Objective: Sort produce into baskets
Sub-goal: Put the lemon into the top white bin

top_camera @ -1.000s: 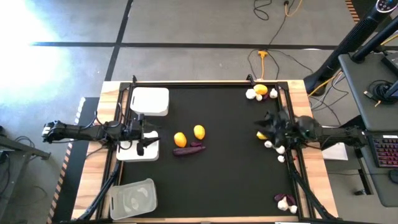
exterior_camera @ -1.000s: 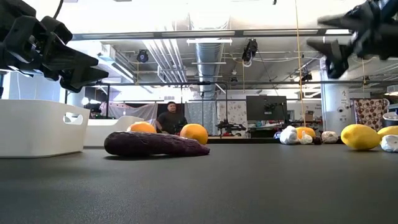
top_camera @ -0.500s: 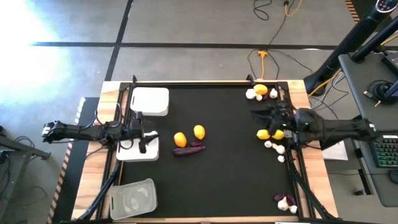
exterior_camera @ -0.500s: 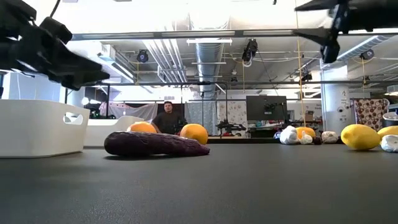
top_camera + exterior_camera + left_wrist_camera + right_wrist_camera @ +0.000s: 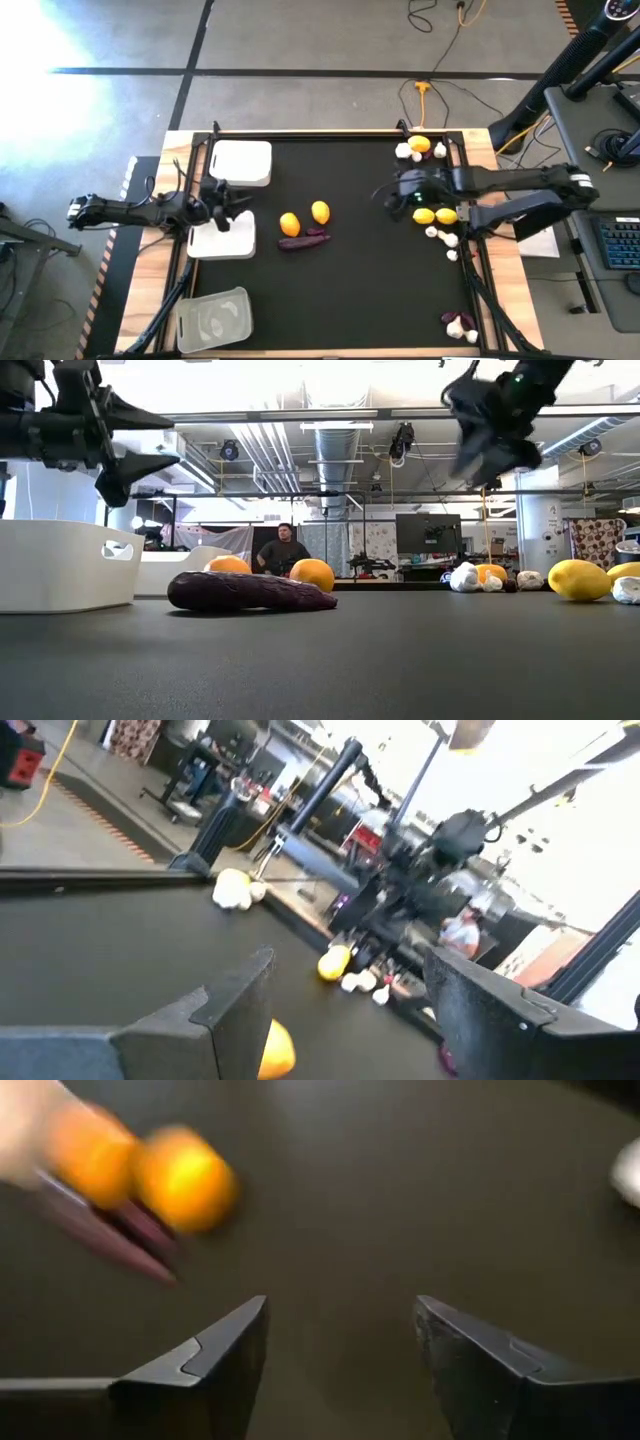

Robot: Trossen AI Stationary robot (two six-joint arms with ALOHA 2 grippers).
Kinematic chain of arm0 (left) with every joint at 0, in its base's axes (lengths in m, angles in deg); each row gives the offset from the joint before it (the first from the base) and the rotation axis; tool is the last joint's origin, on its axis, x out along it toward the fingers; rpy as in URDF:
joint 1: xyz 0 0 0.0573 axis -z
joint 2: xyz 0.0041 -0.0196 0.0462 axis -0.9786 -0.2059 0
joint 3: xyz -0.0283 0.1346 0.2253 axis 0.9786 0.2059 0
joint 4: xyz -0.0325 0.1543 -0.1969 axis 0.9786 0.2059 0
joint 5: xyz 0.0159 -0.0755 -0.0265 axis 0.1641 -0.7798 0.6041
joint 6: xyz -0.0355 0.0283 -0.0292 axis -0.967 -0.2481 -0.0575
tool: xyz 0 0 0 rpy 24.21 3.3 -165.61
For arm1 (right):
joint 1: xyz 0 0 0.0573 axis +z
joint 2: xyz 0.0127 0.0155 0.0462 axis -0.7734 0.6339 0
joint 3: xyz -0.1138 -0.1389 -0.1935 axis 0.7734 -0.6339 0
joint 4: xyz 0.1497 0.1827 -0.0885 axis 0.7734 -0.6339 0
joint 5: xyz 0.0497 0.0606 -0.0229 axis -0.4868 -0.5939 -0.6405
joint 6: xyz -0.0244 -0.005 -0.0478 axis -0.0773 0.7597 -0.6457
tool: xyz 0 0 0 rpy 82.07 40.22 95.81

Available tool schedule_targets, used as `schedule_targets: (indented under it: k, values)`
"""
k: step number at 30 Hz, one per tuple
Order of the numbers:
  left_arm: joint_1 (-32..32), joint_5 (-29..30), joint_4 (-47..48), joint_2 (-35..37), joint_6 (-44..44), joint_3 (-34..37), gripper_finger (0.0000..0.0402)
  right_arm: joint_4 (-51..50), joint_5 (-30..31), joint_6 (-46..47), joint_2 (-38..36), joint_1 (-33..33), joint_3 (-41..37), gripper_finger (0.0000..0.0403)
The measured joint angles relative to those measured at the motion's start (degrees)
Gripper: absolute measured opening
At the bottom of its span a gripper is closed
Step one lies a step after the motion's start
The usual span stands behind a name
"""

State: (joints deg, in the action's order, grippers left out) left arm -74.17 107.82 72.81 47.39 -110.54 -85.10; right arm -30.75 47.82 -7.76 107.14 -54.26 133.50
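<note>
Overhead, no legible writing; left end effector (image 5: 222, 203) wide above white basket (image 5: 224, 243); right end effector (image 5: 393, 196) wide, empty.

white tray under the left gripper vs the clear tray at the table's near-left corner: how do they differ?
Material: the opaque white rectangular tray hides the surface below; the translucent clear plastic tray shows the table through it.
Place: the white tray lies on the black mat; the clear tray sits partly off it, over the wooden edge.
Access: the open left gripper hangs over the white tray; nothing hangs over the clear tray.
Shared: both shallow, round-cornered, no produce visible inside.
</note>
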Motion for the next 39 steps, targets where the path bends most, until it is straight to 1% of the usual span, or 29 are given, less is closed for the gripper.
schedule_targets:
  k: [4,6,8,10,14,17,21,27,29,31,34,39]
  values:
    - [0.0,0.0,-3.5,0.0,0.0,0.0,0.0235,-20.0,-0.4,-4.1,8.7,0.1,10.5,0.0274]
    - [0.0,0.0,-4.4,0.0,0.0,0.0,0.0235,-26.4,-0.4,-7.9,12.3,0.0,13.2,0.0294]
    - [0.0,0.0,-4.2,0.0,0.0,0.0,0.0235,-29.4,-0.7,-11.6,15.5,-0.4,13.9,0.0316]
    - [0.0,0.0,-4.4,-0.2,0.0,0.0,0.0235,-30.4,-2.9,-14.3,17.8,-1.2,13.2,0.0336]
    - [-0.1,4.6,-7.0,-0.9,3.1,0.0,0.0235,-29.9,-7.1,-15.9,21.4,-3.0,8.7,0.036]
    - [-0.1,4.1,-12.0,-1.2,7.1,0.0,0.0235,-28.1,-9.5,-17.9,22.7,-4.5,4.9,0.0363]
    - [-0.1,4.1,-17.2,-1.7,8.2,0.0,0.0235,-24.7,-12.4,-19.8,24.0,-6.2,1.7,0.0364]
    - [-0.1,4.1,-21.4,-3.1,8.2,-0.6,0.0235,-23.0,-12.5,-23.0,26.0,-6.7,-1.1,0.0364]
    - [-0.1,4.1,-19.2,-4.3,9.2,-3.4,0.0235,-21.9,-12.5,-23.4,26.8,-6.7,-2.2,0.0364]
    - [-0.1,4.1,-14.6,-6.0,12.7,-7.4,0.0235,-20.7,-12.1,-23.4,27.9,-6.7,-3.4,0.0364]
    - [-0.1,4.8,-4.0,-9.3,18.2,-14.4,0.0235,-19.9,-12.0,-23.3,29.6,-6.7,-4.5,0.0364]
    - [-0.1,8.8,12.3,-15.4,19.5,-25.4,0.0235,-18.6,-12.0,-24.1,31.6,-6.7,-4.7,0.036]
